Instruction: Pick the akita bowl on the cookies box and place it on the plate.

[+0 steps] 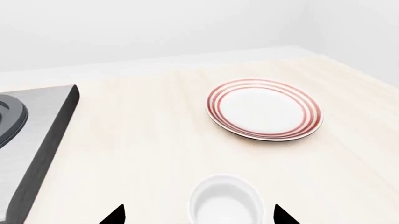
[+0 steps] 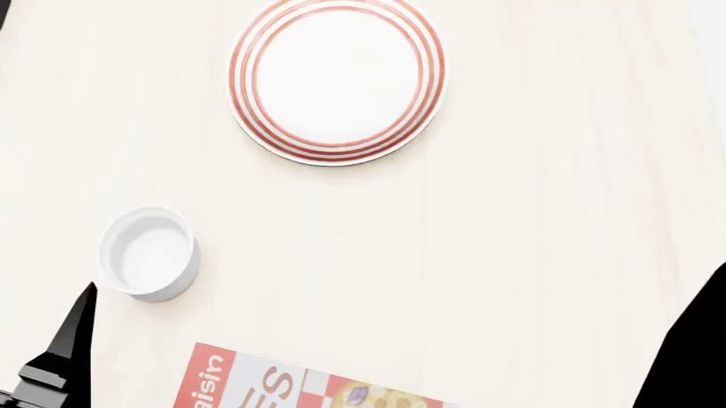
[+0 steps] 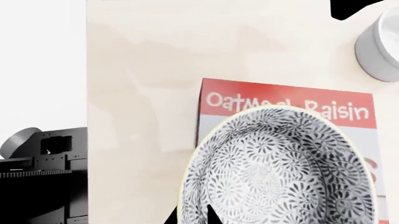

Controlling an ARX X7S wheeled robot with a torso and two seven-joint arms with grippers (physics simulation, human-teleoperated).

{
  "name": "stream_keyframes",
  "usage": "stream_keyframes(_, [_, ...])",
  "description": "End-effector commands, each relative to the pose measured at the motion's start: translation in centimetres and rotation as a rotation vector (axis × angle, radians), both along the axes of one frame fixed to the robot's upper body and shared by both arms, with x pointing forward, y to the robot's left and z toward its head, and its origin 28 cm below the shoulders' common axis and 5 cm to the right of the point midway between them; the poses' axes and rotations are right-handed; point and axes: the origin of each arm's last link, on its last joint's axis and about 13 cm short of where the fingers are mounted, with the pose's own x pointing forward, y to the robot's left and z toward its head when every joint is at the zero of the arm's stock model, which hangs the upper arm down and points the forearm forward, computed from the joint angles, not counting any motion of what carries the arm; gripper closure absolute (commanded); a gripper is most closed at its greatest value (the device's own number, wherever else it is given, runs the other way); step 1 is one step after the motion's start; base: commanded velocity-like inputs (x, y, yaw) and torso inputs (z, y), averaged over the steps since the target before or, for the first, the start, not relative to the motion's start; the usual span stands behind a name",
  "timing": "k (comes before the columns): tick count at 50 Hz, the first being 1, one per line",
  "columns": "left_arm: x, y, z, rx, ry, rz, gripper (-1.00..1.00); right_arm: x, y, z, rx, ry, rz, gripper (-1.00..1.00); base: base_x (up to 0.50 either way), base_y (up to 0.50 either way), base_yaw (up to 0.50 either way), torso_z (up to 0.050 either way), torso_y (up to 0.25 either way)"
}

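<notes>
In the right wrist view the akita bowl [image 3: 281, 168], speckled grey-black on white, sits over the red-and-white cookies box [image 3: 287, 100]. My right gripper [image 3: 190, 217] is shut on the bowl's rim, one fingertip outside the wall and one inside. Whether the bowl rests on the box or hangs just above it cannot be told. The plate [image 2: 337, 81], white with red rings, lies at the far side of the table, also as plate [image 1: 262, 109]. My left gripper [image 1: 199, 219] stands open above a plain white cup [image 1: 224, 200]. Only a corner of the cookies box [image 2: 306, 387] shows in the head view; the bowl is out of view there.
The white cup [image 2: 148, 253] stands left of centre between box and plate, just ahead of my left gripper [image 2: 57, 357]. A grey stove top [image 1: 31, 130] lies along the table's left side. My right arm [image 2: 692, 357] shows at the lower right edge.
</notes>
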Motion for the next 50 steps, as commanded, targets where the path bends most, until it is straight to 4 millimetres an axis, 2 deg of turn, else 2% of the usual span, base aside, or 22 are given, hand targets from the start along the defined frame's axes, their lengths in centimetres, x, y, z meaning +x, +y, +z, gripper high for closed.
stream_keyframes(1, [0.0,0.0,-0.1,0.001,0.003,-0.003,-1.00,-0.1,-0.3,0.4,-0.040,-0.030,-0.024,1.00,0.00,0.00,0.00,0.000,0.000])
stream_keyframes(11, [-0.1,-0.1,0.0,-0.003,0.008,-0.012,-1.00,-0.4,-0.6,1.1,-0.100,-0.063,-0.040,1.00,0.00,0.00,0.00,0.000,0.000])
stream_keyframes(18, [-0.1,-0.2,0.0,0.002,0.007,-0.019,-1.00,0.2,-1.1,2.1,-0.168,-0.098,-0.059,1.00,0.00,0.00,0.00,0.000,0.000])
stream_keyframes(32, [-0.2,-0.2,0.0,0.005,0.005,-0.020,-1.00,0.7,-1.5,6.0,-0.164,-0.204,-0.101,1.00,0.00,0.00,0.00,0.000,0.000])
stream_keyframes(42, [-0.2,-0.2,-0.1,0.006,0.008,-0.024,-1.00,1.9,-1.6,7.9,-0.192,-0.284,-0.138,1.00,0.00,0.00,0.00,0.000,0.000])
stream_keyframes(50, [-0.3,-0.2,-0.2,0.006,0.008,-0.027,-1.00,3.1,-1.4,8.4,-0.224,-0.337,-0.156,1.00,0.00,0.00,0.00,0.000,0.000])
